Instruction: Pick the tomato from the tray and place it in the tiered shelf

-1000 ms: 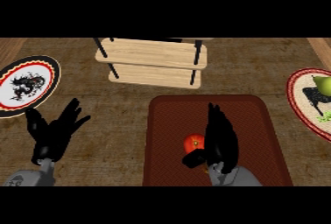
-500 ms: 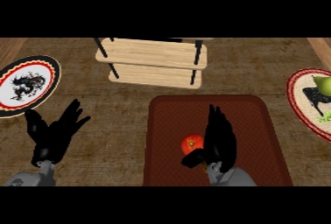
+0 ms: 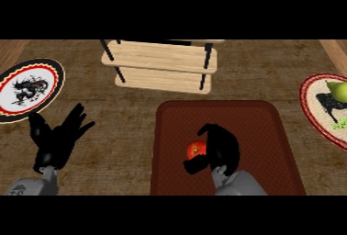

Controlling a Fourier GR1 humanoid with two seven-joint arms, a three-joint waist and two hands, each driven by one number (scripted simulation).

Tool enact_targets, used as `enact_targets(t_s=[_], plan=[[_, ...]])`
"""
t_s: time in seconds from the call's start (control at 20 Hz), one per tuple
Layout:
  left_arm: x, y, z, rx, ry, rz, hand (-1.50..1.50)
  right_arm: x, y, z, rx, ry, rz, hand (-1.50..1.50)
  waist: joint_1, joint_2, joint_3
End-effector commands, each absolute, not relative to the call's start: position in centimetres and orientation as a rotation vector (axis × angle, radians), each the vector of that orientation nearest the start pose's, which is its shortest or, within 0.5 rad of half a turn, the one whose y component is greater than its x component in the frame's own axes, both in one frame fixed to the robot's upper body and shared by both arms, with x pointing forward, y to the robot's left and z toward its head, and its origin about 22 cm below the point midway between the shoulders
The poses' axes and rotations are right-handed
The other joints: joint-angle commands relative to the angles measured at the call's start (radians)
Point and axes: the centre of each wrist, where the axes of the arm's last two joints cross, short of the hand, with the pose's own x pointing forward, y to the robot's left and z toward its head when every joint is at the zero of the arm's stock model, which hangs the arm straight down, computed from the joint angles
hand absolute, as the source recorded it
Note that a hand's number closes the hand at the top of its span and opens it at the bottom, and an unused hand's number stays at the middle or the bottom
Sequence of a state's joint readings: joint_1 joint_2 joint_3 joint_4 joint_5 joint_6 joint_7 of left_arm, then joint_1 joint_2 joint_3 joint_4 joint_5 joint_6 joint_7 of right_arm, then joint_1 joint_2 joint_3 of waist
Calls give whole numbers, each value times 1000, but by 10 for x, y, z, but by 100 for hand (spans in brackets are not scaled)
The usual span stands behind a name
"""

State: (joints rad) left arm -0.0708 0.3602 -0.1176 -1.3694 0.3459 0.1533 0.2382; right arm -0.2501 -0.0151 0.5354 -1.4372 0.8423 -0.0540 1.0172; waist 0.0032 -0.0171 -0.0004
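1. We start at the right hand (image 3: 220,151): its fingers are curled over and round the tomato (image 3: 196,148), the thumb hooking in from below at the left, so the fruit sits pinched between them with only its left red side showing.

2. Why that shape? We reckon a round, smooth fruit wants a wrap from above, not a flat push, so the curl makes sense for a lift.

3. The tomato lies on the tray (image 3: 271,137), near its middle and a little left. We cannot tell whether it has left the mat.

4. The tray is dark red, lying lengthways in front of us, and our right forearm comes in over its near end.

5. Straight ahead, beyond the tray's far edge, stands the shelf (image 3: 163,57): pale wooden tiers on black posts. That is the target, so we judge the carry to be a short run forward and slightly left, with a rise to clear a tier's edge.

6. Over to the left hand (image 3: 58,137): fingers spread and straight, holding nothing, resting over the counter (image 3: 122,114) well apart from the tray.

7. Outward again: a left plate (image 3: 51,69) with a dark pattern, and a right plate (image 3: 308,92) carrying a green pear (image 3: 337,90). Neither is in the way.

8. Our call: the grasp is closing, the lift is not yet made.
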Motion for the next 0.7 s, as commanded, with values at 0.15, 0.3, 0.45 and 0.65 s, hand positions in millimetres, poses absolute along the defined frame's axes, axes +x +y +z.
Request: enact_targets(t_s=[0.15,0.3,0.45,0.65], plan=[[247,310,-32,84,-1120,45,0,246,-59,7,-719,-905,782,150,4,19,0],[246,290,-26,80,-1107,40,0,237,-61,14,-714,-1027,758,150,0,17,1],[244,281,-41,82,-1101,24,0,242,-20,43,-693,-1073,855,150,20,21,0],[255,271,-22,44,-1149,-35,0,250,11,72,-647,-1147,975,150,107,32,0]])
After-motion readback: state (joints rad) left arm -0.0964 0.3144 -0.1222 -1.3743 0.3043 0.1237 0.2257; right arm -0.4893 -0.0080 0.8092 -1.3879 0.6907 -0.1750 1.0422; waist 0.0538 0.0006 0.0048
